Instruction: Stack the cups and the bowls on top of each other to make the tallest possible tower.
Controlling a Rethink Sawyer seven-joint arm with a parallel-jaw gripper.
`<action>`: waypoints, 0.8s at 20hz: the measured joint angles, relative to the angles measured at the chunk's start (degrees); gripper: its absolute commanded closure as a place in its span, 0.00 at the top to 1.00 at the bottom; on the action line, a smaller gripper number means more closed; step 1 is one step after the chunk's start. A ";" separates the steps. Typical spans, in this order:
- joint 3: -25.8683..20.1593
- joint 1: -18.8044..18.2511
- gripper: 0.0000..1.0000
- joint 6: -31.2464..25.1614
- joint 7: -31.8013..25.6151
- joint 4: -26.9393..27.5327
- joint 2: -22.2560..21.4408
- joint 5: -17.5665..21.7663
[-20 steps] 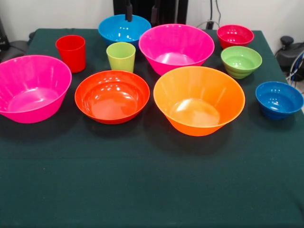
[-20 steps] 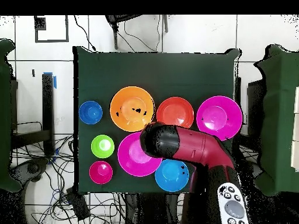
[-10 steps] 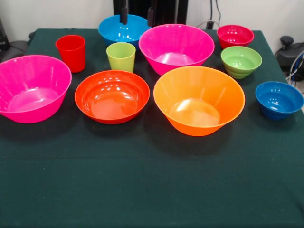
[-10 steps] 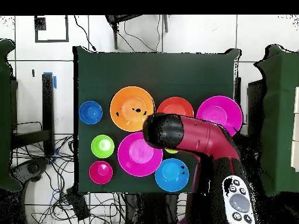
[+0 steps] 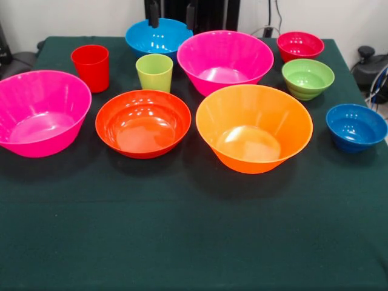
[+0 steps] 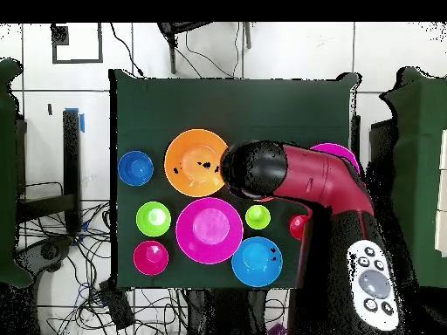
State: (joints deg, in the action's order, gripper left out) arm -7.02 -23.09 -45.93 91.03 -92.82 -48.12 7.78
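Nothing was stacked yet; the open, empty tool (image 5: 172, 13) hung high above the red-orange bowl's edge, needing to drop and grab one.

The big orange plastic bowl (image 5: 254, 128) and medium red-orange plastic bowl (image 5: 143, 122) look glossy and smooth; the dark green cloth table cover (image 5: 194, 236) is matt.
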 measured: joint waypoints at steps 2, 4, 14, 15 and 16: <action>-0.46 -0.57 1.00 -0.61 0.00 0.85 0.41 0.34; -1.14 -1.65 1.00 -1.33 0.00 2.19 1.15 1.30; -1.96 -4.61 1.00 -3.73 0.00 7.15 6.38 7.38; -2.05 -4.91 1.00 -4.52 0.00 7.70 7.19 7.82; -2.39 -5.44 1.00 -6.02 0.00 8.49 8.51 8.23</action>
State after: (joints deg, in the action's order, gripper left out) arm -9.41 -28.53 -51.96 91.03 -84.33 -39.60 16.00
